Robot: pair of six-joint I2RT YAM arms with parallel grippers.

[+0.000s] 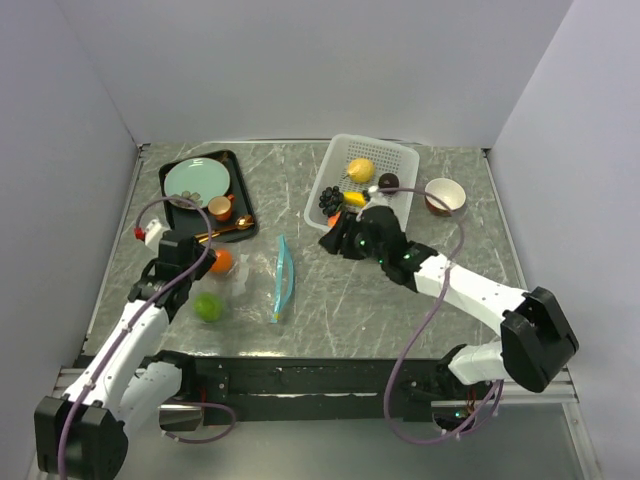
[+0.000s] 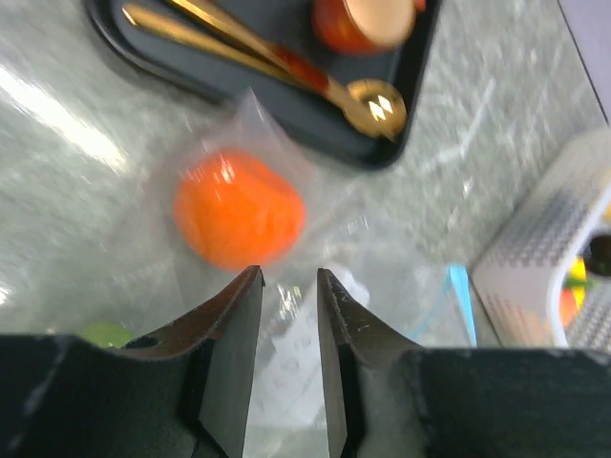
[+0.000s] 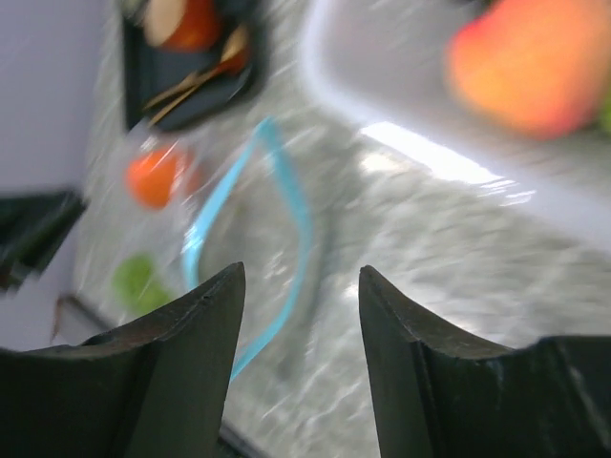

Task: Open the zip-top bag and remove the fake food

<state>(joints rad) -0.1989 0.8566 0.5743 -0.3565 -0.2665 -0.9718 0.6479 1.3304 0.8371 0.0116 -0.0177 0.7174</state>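
Top external: zip-top bag (image 1: 258,282) lies on surface (image 1: 400,300) left of centre, mouth open, orange (image 1: 221,262) inside; lime (image 1: 208,307) at its near-left end, inside or outside unclear. White basket (image 1: 408,158) at back, just right of centre, holds lemon (image 1: 360,169), grapes (image 1: 330,198), dark ball (image 1: 388,182). Left end effector (image 2: 288,286) fingers narrowly apart over bag film, grip cannot be told. Right end effector (image 3: 298,286) wide apart, empty

Right wrist view's all smear: the fruit (image 3: 535,62) beyond the jaws is an orange blur, cropped. Left gripper (image 2: 288,277): lime (image 2: 105,334) nearly hidden behind a jaw, and crinkled zip-top bag (image 2: 286,353) film between the jaws, pinched or not, can't tell.
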